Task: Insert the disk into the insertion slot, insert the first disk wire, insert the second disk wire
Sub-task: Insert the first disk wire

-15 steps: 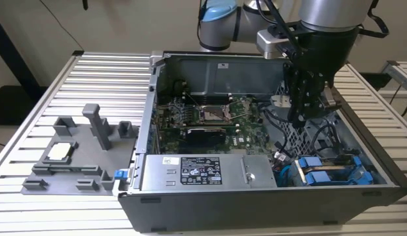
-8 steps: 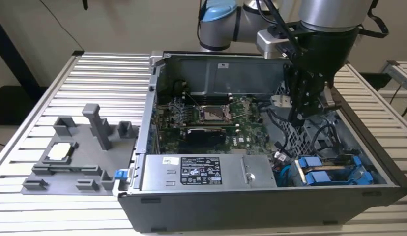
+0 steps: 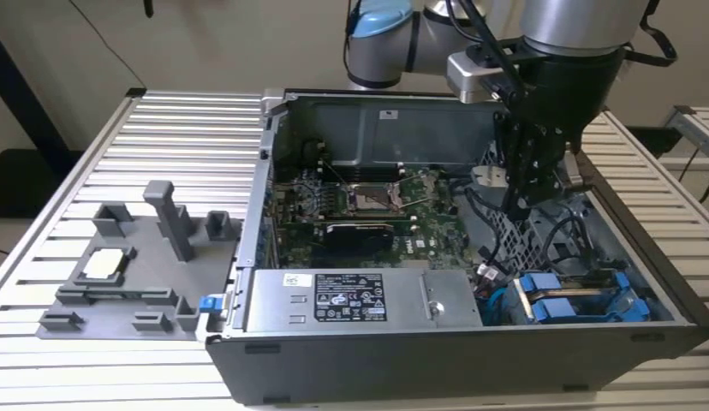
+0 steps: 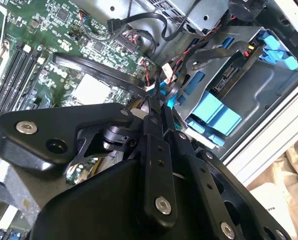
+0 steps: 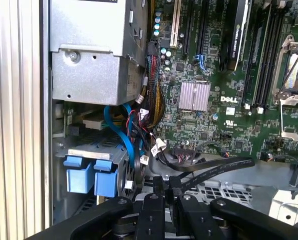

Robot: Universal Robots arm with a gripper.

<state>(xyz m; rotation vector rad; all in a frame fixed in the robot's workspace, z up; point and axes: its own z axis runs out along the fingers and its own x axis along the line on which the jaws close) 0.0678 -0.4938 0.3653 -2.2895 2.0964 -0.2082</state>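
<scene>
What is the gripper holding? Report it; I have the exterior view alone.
Observer: In both wrist views a flat black cable ends clamped in the gripper.
Operator: Check the disk.
Observer: In the second wrist view the disk sits in its bay, with black and red wires looping over it; plugged in or not, I cannot tell.
Operator: Name what flanks the carrier.
Observer: In the first wrist view a blue cable curves beside the carrier's two blue tabs.
</scene>
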